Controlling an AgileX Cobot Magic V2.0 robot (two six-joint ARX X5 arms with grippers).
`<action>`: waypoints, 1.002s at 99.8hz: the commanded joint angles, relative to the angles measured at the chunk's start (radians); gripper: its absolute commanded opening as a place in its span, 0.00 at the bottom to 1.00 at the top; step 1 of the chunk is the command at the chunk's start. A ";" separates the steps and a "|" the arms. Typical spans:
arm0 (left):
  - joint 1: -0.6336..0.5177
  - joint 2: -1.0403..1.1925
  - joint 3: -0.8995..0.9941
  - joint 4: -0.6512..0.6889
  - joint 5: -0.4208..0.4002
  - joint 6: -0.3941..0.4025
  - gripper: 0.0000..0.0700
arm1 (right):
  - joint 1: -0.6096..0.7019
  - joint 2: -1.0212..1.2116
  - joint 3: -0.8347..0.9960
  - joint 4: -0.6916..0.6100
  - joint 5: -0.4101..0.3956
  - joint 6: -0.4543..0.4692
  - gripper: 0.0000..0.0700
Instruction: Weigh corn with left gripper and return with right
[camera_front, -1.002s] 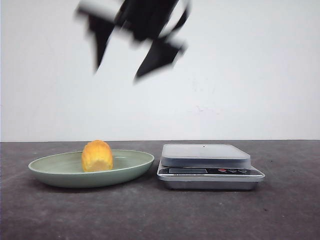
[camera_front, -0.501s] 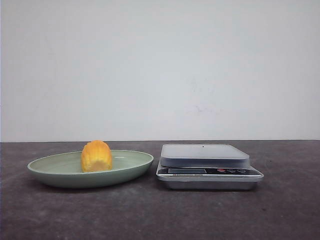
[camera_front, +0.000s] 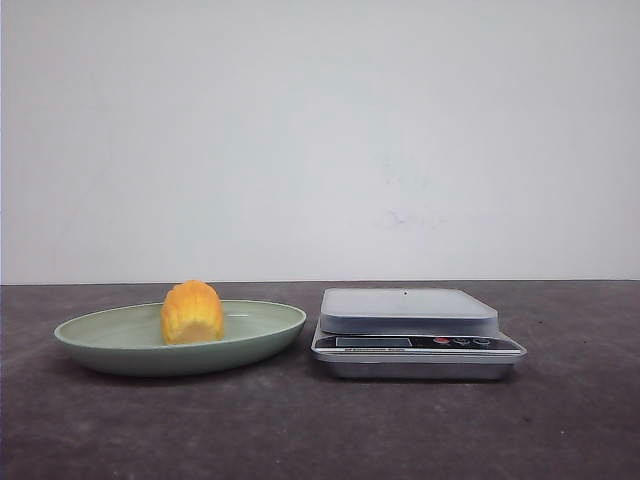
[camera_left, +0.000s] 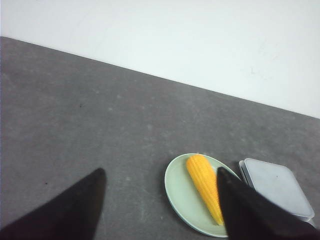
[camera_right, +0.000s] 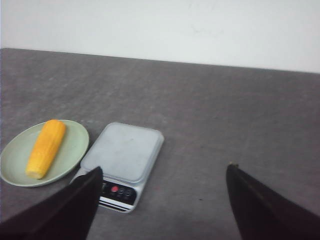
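Note:
The corn (camera_front: 193, 313) is a yellow-orange cob lying in a pale green dish (camera_front: 262, 330) at the left of the table. It looks stubby end-on in the front view. The wrist views show it long and tapered, in the left wrist view (camera_left: 204, 185) and the right wrist view (camera_right: 46, 147). A silver kitchen scale (camera_front: 410, 310) stands right of the dish with nothing on its platform. My left gripper (camera_left: 160, 172) is open and empty, high above the table near the dish. My right gripper (camera_right: 164, 167) is open and empty, high above the scale (camera_right: 125, 150). Neither gripper shows in the front view.
The dark grey table (camera_front: 320, 430) runs back to a plain white wall (camera_front: 320, 140). The scale's display and buttons (camera_front: 455, 342) face the front. Dish and scale stand close together, a narrow gap between them.
A blurred dark gripper at the top of the front view earlier has left that view. The corn, dish and scale have stayed in place.

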 joint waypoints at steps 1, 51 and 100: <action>-0.006 0.000 -0.010 0.025 -0.003 0.016 0.40 | 0.008 -0.010 -0.035 0.043 -0.003 0.039 0.54; -0.006 0.003 -0.144 0.240 0.016 0.055 0.03 | 0.008 -0.012 -0.131 0.164 -0.004 0.039 0.01; -0.006 0.003 -0.143 0.241 0.016 0.054 0.03 | 0.008 -0.012 -0.131 0.164 -0.004 0.039 0.01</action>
